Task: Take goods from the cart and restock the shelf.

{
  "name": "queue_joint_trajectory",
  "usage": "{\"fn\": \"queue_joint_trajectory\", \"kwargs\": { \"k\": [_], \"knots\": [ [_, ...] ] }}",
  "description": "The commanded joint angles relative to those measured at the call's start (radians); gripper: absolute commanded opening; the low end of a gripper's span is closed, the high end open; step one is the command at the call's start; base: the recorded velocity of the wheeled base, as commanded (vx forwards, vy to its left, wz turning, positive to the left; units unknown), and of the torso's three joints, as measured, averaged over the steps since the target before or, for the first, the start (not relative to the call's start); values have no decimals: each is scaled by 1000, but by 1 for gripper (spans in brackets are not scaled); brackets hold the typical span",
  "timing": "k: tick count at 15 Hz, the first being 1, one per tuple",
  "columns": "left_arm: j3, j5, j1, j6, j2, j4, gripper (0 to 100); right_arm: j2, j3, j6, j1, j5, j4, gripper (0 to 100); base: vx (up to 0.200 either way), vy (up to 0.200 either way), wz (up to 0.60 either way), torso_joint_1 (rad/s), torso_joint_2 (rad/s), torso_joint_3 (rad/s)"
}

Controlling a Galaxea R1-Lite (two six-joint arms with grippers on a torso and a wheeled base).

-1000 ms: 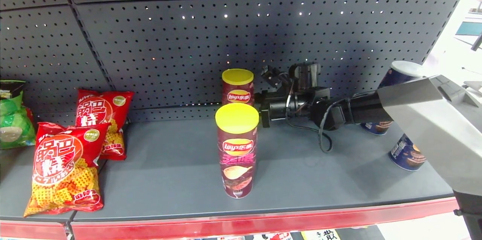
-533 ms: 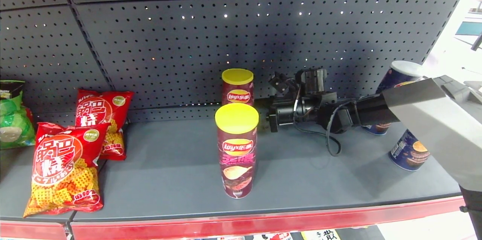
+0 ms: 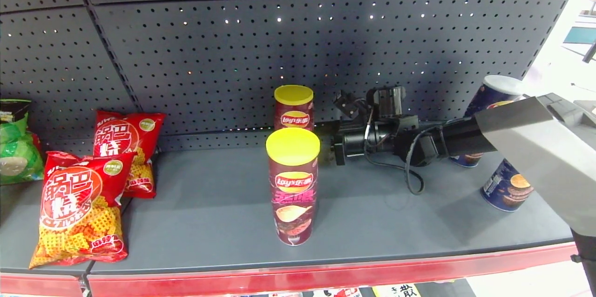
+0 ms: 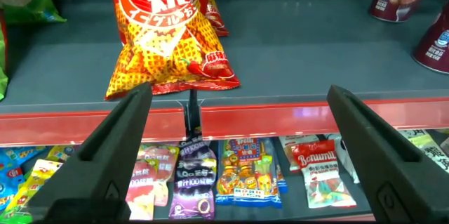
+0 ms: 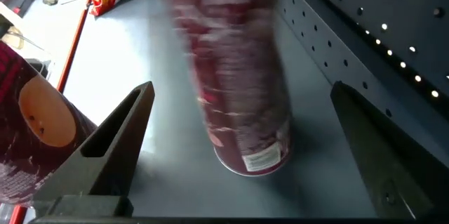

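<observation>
Right gripper [image 3: 331, 144] spread wide, holding nothing, just beside rear chip can [image 3: 294, 110] on shelf [image 3: 372, 215]. Left gripper [image 4: 238, 150] likewise spread, empty.

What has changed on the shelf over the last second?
The right gripper pulled back from the rear canister toward the robot's right. Its fingers are open, and the canister stands free against the back panel. The front canister, the red snack bags and the blue cans stayed put.
</observation>
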Motion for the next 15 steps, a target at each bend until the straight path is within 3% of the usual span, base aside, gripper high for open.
{"fn": "queue_joint_trajectory", "kwargs": {
  "k": [1,15],
  "knots": [
    [0,0,0,0,1,0,100,-1,0,0,-4,-3,-1,100,0,0,0,0,0,0],
    [0,0,0,0,1,0,100,20,0,-1,-58,-18,-1,100,0,0,0,0,0,0]
  ]
}}
